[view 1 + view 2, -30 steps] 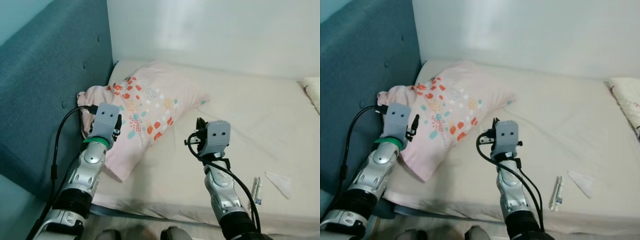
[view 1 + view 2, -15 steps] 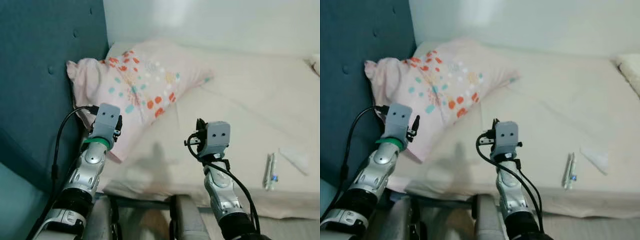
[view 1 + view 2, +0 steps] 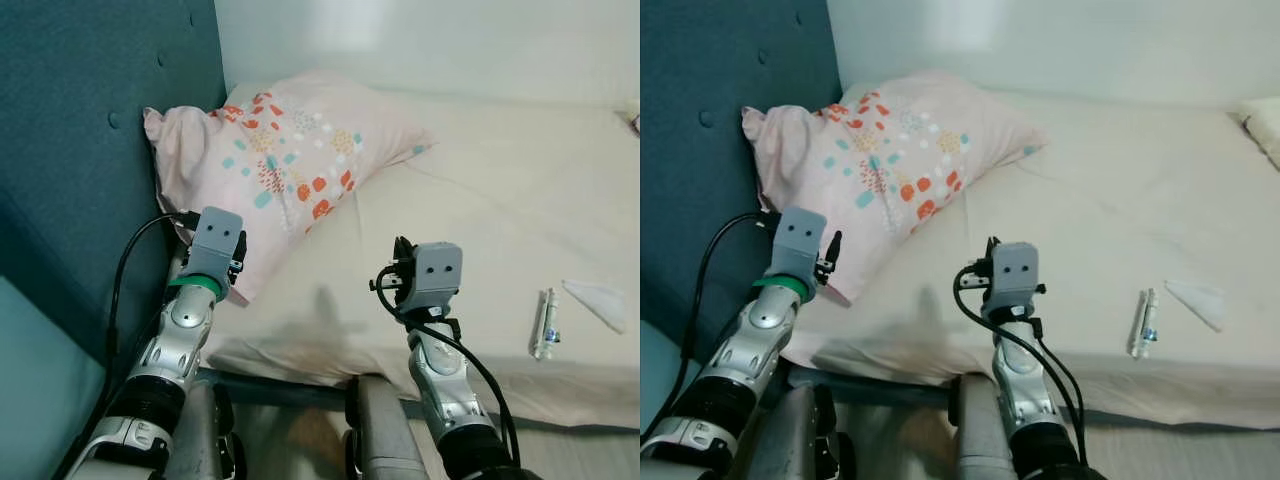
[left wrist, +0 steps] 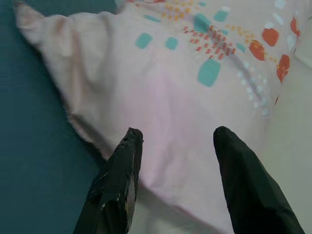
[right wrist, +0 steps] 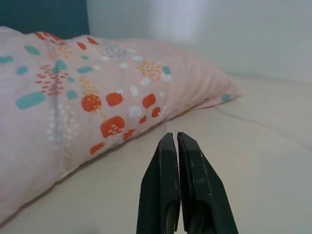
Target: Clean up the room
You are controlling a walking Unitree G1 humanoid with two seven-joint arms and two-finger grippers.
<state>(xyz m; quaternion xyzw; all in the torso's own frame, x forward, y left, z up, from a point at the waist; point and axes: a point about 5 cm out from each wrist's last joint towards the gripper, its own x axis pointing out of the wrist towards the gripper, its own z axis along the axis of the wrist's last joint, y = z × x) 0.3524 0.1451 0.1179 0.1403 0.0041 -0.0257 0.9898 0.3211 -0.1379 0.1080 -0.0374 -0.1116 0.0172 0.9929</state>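
A pink pillow (image 3: 285, 160) with orange and teal spots lies at the head of the bed, its corner against the teal headboard (image 3: 90, 150). My left gripper (image 4: 175, 139) stands open just short of the pillow's near edge, nothing between its fingers. My right gripper (image 5: 174, 139) is shut and empty, held over the cream sheet (image 3: 480, 200) to the right of the pillow. A small white tube (image 3: 545, 323) and a crumpled white tissue (image 3: 598, 300) lie on the sheet near the bed's front edge, to the right of my right arm.
A white wall (image 3: 430, 45) runs behind the bed. A second pillow's corner (image 3: 1265, 120) shows at the far right. My grey legs (image 3: 380, 440) stand close to the bed's front edge.
The whole picture has shifted, so the camera moved; more of the bed's front edge and my legs has come into view. Both arms keep the same pose, left open and right shut.
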